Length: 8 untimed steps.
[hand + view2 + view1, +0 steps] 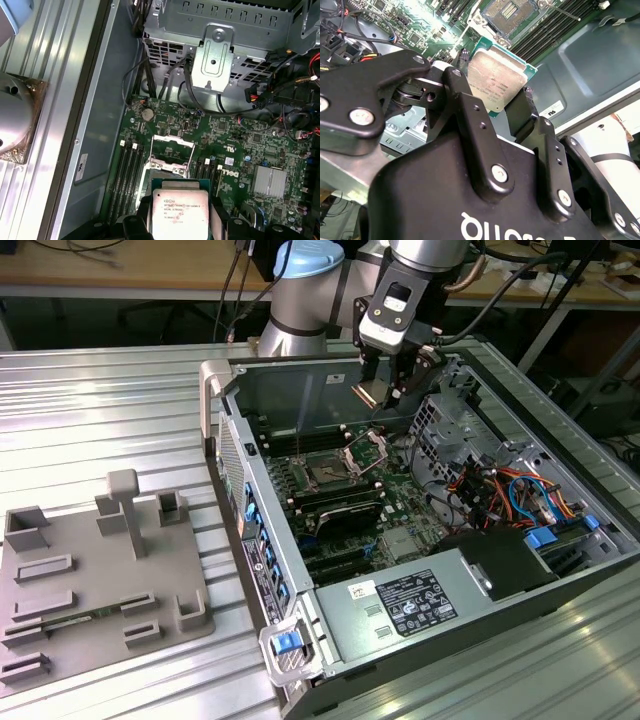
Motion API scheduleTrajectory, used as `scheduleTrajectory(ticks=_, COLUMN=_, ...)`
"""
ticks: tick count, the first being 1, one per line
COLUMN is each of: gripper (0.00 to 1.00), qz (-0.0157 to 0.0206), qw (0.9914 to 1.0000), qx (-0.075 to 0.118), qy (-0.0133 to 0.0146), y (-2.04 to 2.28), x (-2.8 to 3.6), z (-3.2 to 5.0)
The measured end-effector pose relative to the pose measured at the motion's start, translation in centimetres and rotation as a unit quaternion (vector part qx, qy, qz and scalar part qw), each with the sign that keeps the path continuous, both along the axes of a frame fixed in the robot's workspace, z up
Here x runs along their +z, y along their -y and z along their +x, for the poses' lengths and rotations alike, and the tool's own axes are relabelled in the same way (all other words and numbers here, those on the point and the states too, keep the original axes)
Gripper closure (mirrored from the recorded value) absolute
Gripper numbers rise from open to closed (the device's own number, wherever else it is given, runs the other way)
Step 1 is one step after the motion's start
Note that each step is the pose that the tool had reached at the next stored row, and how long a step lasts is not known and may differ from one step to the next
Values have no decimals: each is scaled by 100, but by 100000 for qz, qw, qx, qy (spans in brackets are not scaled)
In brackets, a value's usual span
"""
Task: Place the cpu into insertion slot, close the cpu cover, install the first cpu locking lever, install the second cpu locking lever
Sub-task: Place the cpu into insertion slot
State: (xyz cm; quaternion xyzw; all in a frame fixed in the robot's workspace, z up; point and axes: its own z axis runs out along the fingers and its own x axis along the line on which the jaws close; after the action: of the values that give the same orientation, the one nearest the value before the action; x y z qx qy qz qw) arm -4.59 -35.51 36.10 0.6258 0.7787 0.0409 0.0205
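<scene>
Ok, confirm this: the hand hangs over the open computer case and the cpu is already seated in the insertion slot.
Wrong on the cpu. The hand hangs over the open computer case, but the cpu is gripped between its fingers, not seated; the second wrist view shows the insertion slot bare.

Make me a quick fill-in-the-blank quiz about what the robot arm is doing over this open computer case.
1. The pincer grips the ____ by its edges.
2. The insertion slot is ____, with no chip in it.
3. The cpu cover is swung ____, leaving the slot uncovered.
Missing words: cpu; empty; open.
</scene>
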Motion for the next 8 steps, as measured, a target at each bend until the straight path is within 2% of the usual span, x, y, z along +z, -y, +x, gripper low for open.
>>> scheduleTrajectory(ticks=8, gripper=45, qz=0, qw=100000, qx=-72, qy=1, y=0, x=0, z=0)
